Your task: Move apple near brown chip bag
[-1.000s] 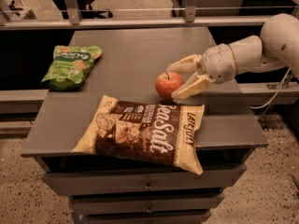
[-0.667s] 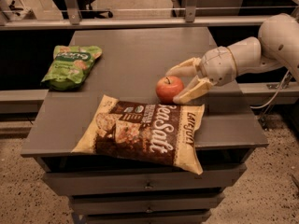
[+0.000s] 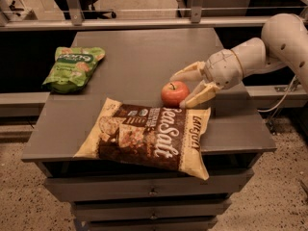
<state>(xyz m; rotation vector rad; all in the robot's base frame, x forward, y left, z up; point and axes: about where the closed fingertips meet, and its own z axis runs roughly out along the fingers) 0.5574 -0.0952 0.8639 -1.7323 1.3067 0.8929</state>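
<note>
White arm [image 3: 269, 47] reaches in from 3 o'clock, forearm sloping down to the left, wrist low over the table. Gripper [image 3: 179, 91] is at the apple [image 3: 173, 94], spread open: one finger [image 3: 192, 71] goes past the apple's 12 o'clock side, the other sits at its 4 o'clock side. Contact can't be told.

The apple stands upright, stem up, near table centre, just at 12 o'clock of the brown chip bag [image 3: 149, 136], which lies flat at the front edge. A green bag [image 3: 73, 67] lies at 10 o'clock, well apart.

Grey table [image 3: 144, 52] with drawers [image 3: 153, 191] below, speckled floor [image 3: 19, 201], metal rail [image 3: 144, 22] behind at 12 o'clock.

The brown bag reads "Sea Salt" in big white letters; the green bag's writing is unreadable.
</note>
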